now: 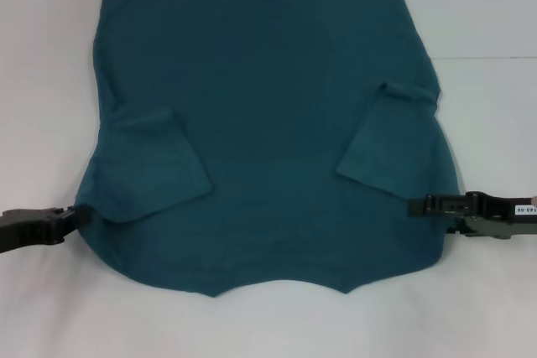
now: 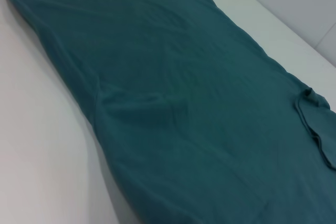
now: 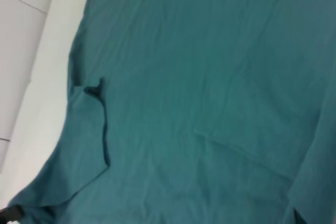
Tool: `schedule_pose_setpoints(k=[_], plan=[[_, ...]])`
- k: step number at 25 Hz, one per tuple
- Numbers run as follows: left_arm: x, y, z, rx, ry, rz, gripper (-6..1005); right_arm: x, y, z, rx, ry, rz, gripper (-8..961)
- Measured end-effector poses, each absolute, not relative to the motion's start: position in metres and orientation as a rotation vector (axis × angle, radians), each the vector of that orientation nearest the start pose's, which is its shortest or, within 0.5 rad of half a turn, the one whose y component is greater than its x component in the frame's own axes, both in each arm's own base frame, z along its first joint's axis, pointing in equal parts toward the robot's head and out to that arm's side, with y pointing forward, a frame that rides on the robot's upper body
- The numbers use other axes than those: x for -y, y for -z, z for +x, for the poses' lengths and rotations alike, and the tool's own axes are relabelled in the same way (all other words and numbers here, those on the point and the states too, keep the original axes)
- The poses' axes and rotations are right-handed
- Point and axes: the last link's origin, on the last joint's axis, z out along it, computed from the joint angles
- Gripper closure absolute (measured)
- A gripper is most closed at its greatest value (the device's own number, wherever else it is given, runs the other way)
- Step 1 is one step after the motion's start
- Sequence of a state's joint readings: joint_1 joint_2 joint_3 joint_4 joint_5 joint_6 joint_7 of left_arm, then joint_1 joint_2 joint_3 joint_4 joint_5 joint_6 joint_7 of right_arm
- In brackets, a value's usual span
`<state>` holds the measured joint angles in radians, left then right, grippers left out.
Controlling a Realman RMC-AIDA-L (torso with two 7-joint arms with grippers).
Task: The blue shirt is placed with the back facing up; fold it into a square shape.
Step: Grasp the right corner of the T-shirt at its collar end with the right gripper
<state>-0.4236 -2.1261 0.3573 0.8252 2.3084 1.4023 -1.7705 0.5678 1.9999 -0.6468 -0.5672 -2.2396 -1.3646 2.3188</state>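
A: Left gripper first?
B: Low at the left shoulder edge of the blue shirt, tips touching the cloth there. Clamped on the fabric.
A: Right gripper?
B: Mirrored at the opposite shoulder edge, tip laid against the cloth. Apart or together: cannot tell.
A: And outward from there?
B: Shirt spread flat on the white table, plain side up, collar end nearest, hem running off the far edge of the head view. Left sleeve and right sleeve folded inward onto the body. Near edge scalloped around the neckline. Mild wrinkles across the back in both wrist views.
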Motion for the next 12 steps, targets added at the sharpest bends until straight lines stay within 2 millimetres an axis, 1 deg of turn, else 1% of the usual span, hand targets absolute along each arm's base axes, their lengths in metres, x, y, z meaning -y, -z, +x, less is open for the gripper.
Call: schedule_pose_setpoints(k=[5, 12], plan=[[-0.308, -0.039, -0.351, 1.292, 0.48, -2.199, 978, -0.337, -0.011, 0.316, -1.929, -0.55, -2.149, 37], [-0.308, -0.038, -0.351, 1.296, 0.481, -2.202, 978, -0.332, -0.016, 0.324, -1.919, -0.631, -2.106, 55]])
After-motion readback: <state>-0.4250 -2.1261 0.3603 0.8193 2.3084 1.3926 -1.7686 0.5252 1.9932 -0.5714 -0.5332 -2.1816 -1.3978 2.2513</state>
